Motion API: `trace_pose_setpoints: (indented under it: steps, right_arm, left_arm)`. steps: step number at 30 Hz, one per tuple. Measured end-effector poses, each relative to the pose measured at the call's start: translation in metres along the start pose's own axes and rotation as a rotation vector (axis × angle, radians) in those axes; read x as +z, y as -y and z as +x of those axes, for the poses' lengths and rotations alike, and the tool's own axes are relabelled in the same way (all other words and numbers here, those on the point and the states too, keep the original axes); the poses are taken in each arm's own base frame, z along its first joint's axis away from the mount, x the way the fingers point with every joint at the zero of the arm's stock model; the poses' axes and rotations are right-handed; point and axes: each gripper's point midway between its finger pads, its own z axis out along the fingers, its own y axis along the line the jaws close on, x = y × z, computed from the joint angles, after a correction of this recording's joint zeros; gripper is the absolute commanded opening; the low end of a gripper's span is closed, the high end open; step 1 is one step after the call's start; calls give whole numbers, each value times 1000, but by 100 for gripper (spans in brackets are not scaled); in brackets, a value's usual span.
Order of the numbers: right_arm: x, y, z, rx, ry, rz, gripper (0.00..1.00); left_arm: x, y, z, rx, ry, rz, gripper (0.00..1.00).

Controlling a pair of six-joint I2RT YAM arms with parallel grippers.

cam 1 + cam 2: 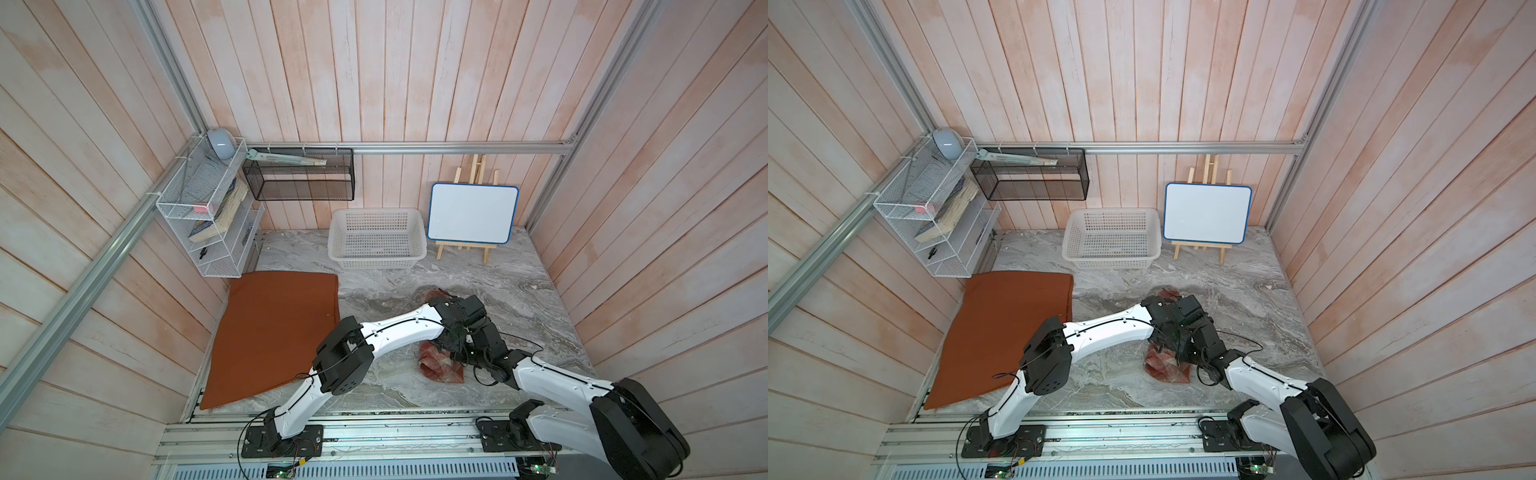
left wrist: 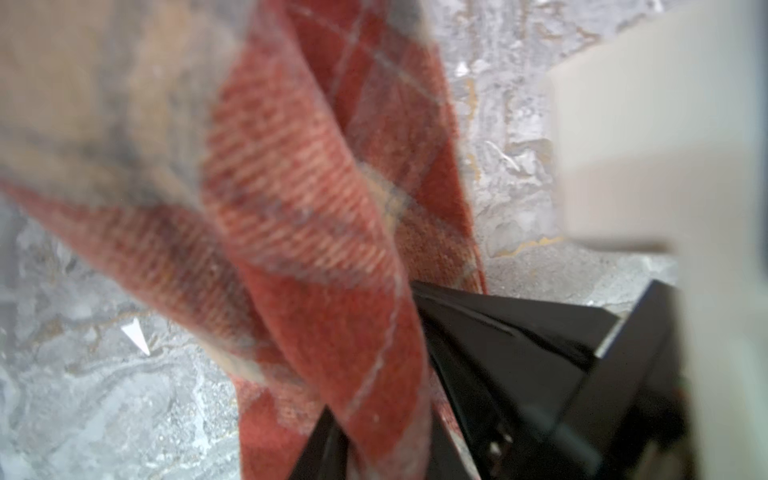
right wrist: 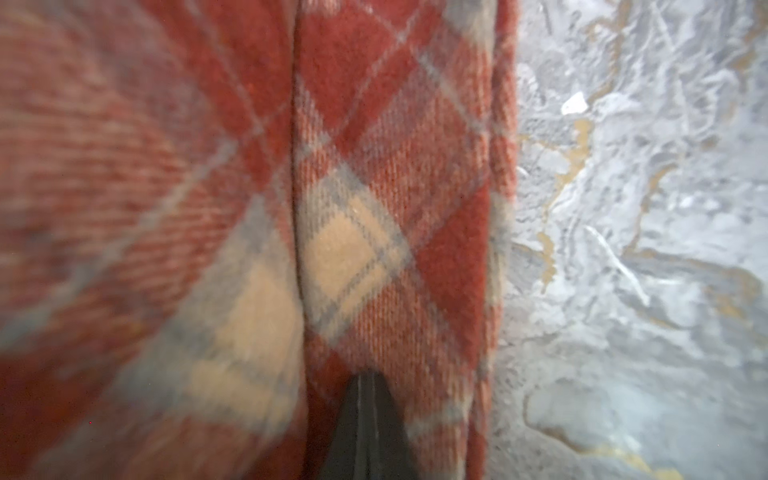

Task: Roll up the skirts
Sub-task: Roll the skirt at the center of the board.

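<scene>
The plaid skirt (image 1: pixel 441 368) (image 1: pixel 1168 368) lies rolled and bunched at the middle right of the marble table, largely hidden under both wrists. In the left wrist view a fold of the plaid skirt (image 2: pixel 311 208) runs between the parted black fingers (image 2: pixel 322 451) of my left gripper (image 2: pixel 384 440), which stands open around it. My right gripper (image 3: pixel 366 401) is shut, its tips pressed against the plaid skirt (image 3: pixel 374 208) beside a seam. The rust-orange skirt (image 1: pixel 274 332) (image 1: pixel 1000 332) lies flat at the left, touched by neither gripper.
A white perforated basket (image 1: pixel 376 261) stands at the back centre, a small whiteboard on an easel (image 1: pixel 473 214) to its right. A white wire shelf (image 1: pixel 208 216) and a black mesh shelf (image 1: pixel 299 178) hang on the back left. Wooden walls enclose three sides.
</scene>
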Motion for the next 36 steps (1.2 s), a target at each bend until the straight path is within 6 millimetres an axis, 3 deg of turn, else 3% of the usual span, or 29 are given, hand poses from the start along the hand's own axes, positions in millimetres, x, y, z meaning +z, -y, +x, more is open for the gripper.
trace_pose_setpoints:
  steps: [8, 11, 12, 13, 19, 24, 29, 33, 36]
  right_arm:
    - [-4, 2, 1, 6, 0, 5, 0]
    - [-6, 1, 1, 24, 7, -1, 0]
    - [-8, 1, 1, 33, 15, -6, 0]
    - [-10, 1, -1, 46, 29, -10, 0]
    - [-31, 13, -18, 116, 148, 21, 0]
    - [-38, 16, -37, 148, 203, 49, 0]
    - [-60, 19, -57, 169, 311, 64, 0]
    - [-86, 13, -85, 187, 420, 39, 0]
    - [-94, 13, -104, 207, 456, 3, 0]
  left_arm:
    - [2, 4, 10, -107, 101, 143, 41]
    - [0, 10, 9, -151, 142, 208, 21]
    - [0, 14, 9, -163, 152, 231, 7]
    - [1, 18, 9, -169, 159, 253, 0]
    - [1, 35, 4, -190, 182, 340, 0]
    - [11, 41, 5, -187, 170, 349, 0]
    - [11, 44, 5, -182, 164, 350, 0]
    - [15, 47, 4, -177, 156, 350, 0]
    - [17, 51, 4, -168, 148, 356, 0]
